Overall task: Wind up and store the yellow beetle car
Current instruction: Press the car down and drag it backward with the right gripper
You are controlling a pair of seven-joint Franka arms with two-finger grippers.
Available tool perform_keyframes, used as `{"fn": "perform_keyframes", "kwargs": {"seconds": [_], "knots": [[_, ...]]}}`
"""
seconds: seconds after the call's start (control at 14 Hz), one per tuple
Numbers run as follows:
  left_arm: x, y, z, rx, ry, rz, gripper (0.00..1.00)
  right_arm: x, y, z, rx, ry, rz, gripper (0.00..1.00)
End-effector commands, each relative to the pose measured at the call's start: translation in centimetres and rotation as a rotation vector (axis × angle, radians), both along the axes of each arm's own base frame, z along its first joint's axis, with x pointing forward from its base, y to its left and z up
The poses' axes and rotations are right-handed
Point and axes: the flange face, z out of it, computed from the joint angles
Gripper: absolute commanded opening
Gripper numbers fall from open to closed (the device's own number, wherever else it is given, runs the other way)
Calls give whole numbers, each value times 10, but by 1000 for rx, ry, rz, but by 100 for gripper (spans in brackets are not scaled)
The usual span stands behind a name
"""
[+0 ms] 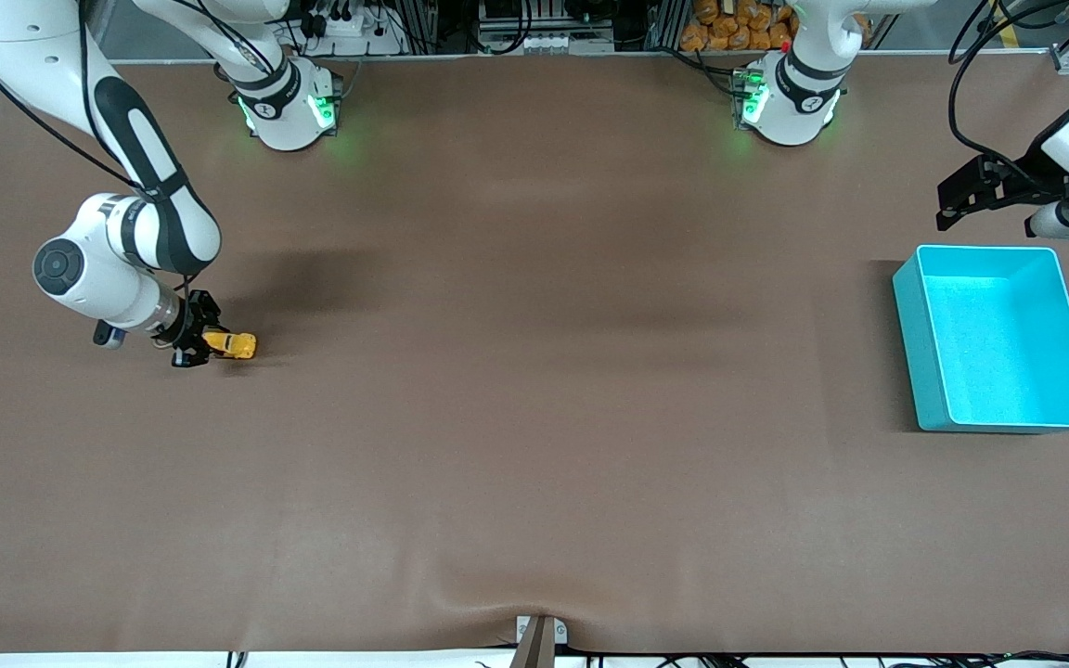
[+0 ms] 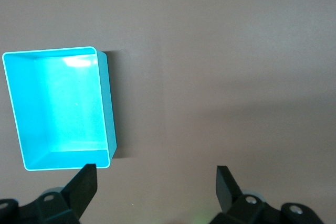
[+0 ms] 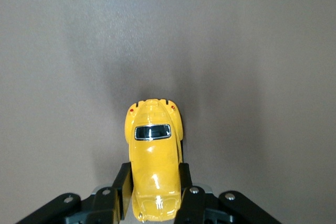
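Right jaws clamp one yellow beetle car [image 3: 154,163].

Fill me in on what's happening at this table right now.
The right arm's claw is shut on the yellow beetle car, low at the brown table near the right arm's end. The car sticks out from between the fingers. At the left arm's end, the teal bin sits with nothing in it. The left claw waits open in the air beside that bin. The car is not yet stored.
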Motion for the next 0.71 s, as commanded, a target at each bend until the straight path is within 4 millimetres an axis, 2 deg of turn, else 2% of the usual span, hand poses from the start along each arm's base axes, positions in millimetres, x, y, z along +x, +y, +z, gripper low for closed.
{"fn": "perform_keyframes", "kwargs": {"seconds": [0.0, 0.64], "knots": [[-3, 2, 7, -24, -15, -15, 100, -4, -13, -24, -23, 18, -10, 20], [-3, 2, 7, -24, -15, -15, 100, -2, -42, -38, -70, 14, 4, 18]]}}
